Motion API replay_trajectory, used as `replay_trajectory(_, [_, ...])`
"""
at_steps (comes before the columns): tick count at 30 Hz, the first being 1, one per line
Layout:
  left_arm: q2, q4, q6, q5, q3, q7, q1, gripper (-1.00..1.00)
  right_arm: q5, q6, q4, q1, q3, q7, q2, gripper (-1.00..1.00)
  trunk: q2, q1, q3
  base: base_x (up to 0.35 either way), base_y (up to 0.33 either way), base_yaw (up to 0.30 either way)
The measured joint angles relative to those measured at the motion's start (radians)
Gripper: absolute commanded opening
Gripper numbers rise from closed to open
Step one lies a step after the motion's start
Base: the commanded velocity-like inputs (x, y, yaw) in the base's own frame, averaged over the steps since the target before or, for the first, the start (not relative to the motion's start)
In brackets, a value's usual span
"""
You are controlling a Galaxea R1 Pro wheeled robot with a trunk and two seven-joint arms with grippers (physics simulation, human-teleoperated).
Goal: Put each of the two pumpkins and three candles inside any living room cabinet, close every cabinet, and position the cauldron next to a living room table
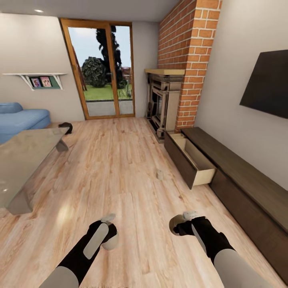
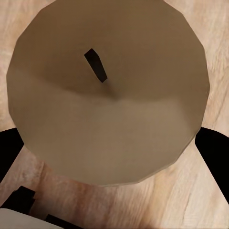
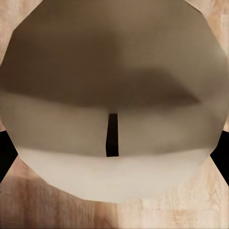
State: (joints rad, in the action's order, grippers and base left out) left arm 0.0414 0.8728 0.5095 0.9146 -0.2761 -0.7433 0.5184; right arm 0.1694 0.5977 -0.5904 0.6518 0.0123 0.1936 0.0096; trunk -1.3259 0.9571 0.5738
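One candle [image 2: 109, 95] within each claw [image 1: 110, 236]

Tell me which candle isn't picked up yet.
The candle on the floor, standing alone in front of the open drawer. The other two sit between the fingers of the left gripper and the right gripper.

text: none legible | labels: none | signs: none | numbers: none
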Motion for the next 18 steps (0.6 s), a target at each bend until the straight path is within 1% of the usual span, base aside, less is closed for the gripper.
replay_trajectory(5, [0.0,0.0,0.0,0.001,0.001,0.0,0.0,-1.0,0.0,0.0,0.001,0.0,0.0,0.0,0.001,-1.0,0.0,0.0,0.0,0.009,0.0,0.288])
replay_trajectory(7, [0.0,0.0,0.0,0.002,0.001,0.001,0.0,-1.0,0.001,0.0,0.001,0.0,0.0,0.0,0.001,-1.0,0.0,0.0,0.0,0.167,0.067,0.288])
replay_trajectory(14, [-0.001,0.0,0.001,0.001,0.0,0.001,0.0,-1.0,0.0,0.0,0.002,0.0,0.0,0.0,0.0,-1.0,0.0,0.0,0.0,0.281,0.105,0.283])
replay_trajectory(18, [-0.001,0.0,0.002,0.001,0.0,0.001,0.0,-1.0,-0.002,0.001,0.002,0.0,-0.001,0.003,0.0,-1.0,0.0,0.0,0.0,0.312,0.093,0.079])
